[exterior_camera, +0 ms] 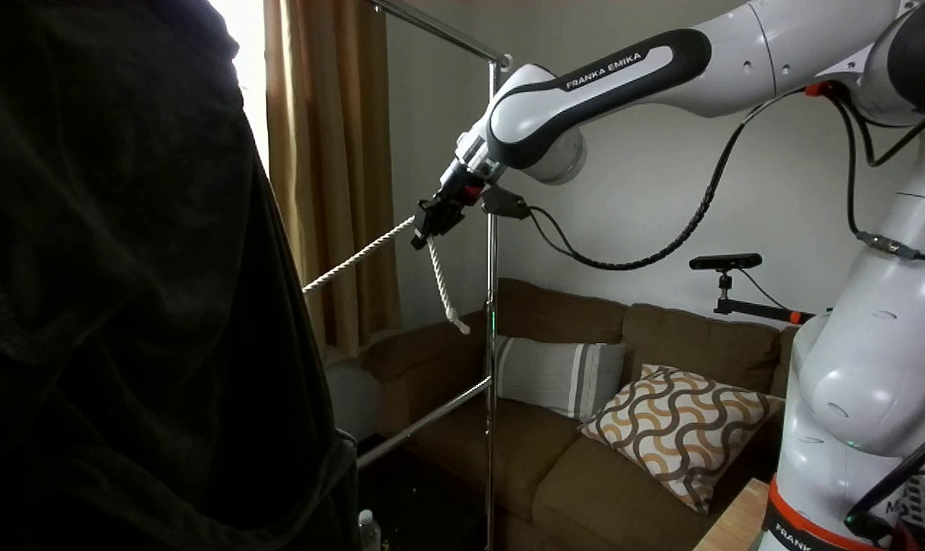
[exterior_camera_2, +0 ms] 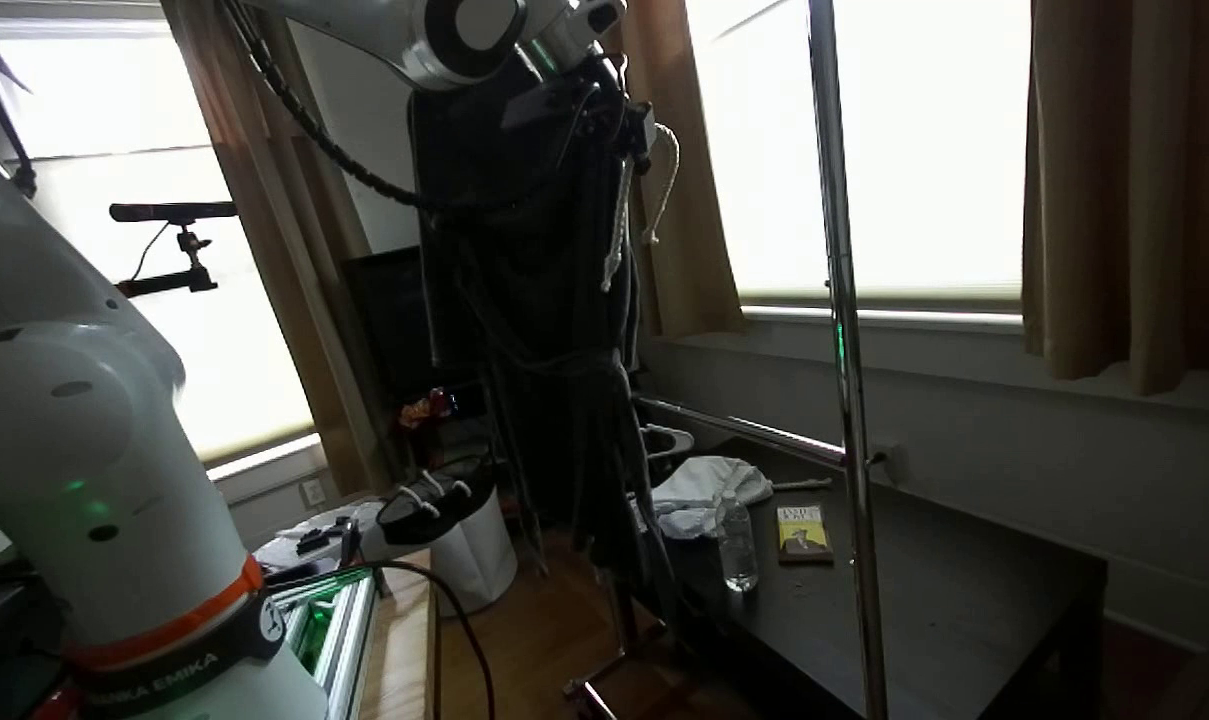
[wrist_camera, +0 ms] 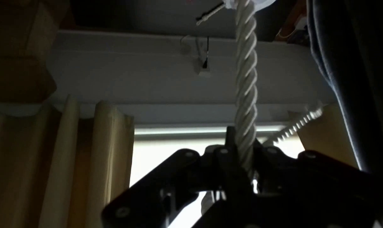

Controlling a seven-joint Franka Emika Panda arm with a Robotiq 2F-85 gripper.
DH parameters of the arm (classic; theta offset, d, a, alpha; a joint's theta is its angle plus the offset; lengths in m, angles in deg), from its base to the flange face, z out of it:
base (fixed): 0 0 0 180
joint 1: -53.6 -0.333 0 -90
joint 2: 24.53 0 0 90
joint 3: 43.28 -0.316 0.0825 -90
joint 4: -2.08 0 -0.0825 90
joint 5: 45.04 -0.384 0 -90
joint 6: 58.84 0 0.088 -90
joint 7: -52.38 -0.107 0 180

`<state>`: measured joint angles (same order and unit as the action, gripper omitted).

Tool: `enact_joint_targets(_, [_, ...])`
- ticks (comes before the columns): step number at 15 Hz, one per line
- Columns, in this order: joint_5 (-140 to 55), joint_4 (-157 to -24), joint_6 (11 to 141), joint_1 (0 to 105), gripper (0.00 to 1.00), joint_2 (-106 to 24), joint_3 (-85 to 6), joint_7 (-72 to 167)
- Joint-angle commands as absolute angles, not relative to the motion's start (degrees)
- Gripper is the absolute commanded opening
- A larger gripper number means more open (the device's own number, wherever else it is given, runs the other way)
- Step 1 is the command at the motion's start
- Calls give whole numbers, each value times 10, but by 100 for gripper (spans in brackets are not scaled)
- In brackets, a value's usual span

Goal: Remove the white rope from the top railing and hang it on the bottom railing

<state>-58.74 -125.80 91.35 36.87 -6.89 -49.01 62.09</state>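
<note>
White rope [exterior_camera: 360, 255]: being held aloft, well above the bottom railing [exterior_camera: 424, 422]; in an exterior view one strand is slanting down to the left until it is being hidden by the near dark cloth [exterior_camera: 141, 291], and a knotted end [exterior_camera: 452, 315] is dangling below the gripper [exterior_camera: 427, 229].
Fingers [wrist_camera: 230, 139]: the rope is being pinched between them in the wrist view.
Top railing [exterior_camera: 441, 33]: no rope is being seen over the stretch in view, so the removal is being judged complete.
Bottom railing: not yet being touched by the rope; in both exterior views its left part is being covered by the cloth, so the hanging place is being narrowed.
Dark cloth: a snag is being risked if the slanting strand is drawn down along it; the rope could then be tugged from the fingers.
Post [exterior_camera: 493, 264]: a bump is being risked on the way down, since the gripper is being held near it; true depth cannot be told.
Knotted end: a lopsided drape is being risked by a pinch that seems off-centre; after release the rope could be slid off by its longer side.
</note>
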Motion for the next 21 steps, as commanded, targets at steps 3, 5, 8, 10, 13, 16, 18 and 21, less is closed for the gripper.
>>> enact_joint_targets(3, [-669, -1295, 893, 359, 2, -61, -456, 675])
enact_joint_targets(5, [-685, -1283, 895, 361, 2, -70, -443, 696])
enact_joint_targets(8, [-760, -1287, 916, 346, 2, -66, -409, 761])
enact_joint_targets(10, [-807, -1290, 916, 346, 2, -60, -388, 802])
enact_joint_targets(13, [-884, -1290, 925, 347, 2, -62, -364, 877])
enact_joint_targets(16, [-866, -1282, 912, 375, 7, -69, -383, 862])
enact_joint_targets(18, [-869, -1282, 912, 375, 2, -69, -382, 864])
enact_joint_targets(21, [-938, -1283, 935, 357, 2, -94, -364, 920])
